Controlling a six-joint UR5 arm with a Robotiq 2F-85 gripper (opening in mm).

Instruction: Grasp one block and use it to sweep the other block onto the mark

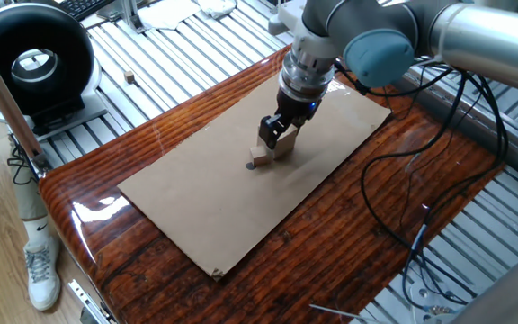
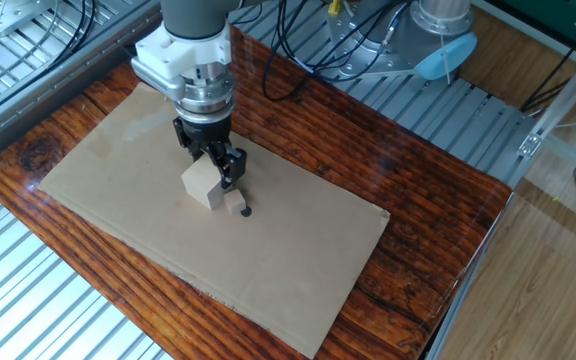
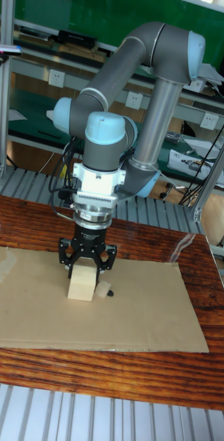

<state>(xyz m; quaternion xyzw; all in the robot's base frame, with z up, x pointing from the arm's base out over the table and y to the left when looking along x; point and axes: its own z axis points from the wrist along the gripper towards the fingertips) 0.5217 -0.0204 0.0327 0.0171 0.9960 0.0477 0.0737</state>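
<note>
1. The grasp is done: the tool is clamped on the large wooden cube, which sits low on the cardboard sheet covering the desk.
2. The sweep looks nearly finished. The small wooden cube is touching the large one's side and lies just beside the dark dot, at its edge but not yet over it as far as I can tell.
3. What remains, in my judgement, is a short last push toward the dot.
4. Count: one arm with one tool, two tan cubes on the cardboard (one large, one small), one dot, one cardboard sheet.
5. Off the desk, a further tiny cube lies on the slatted metal surface.
</note>
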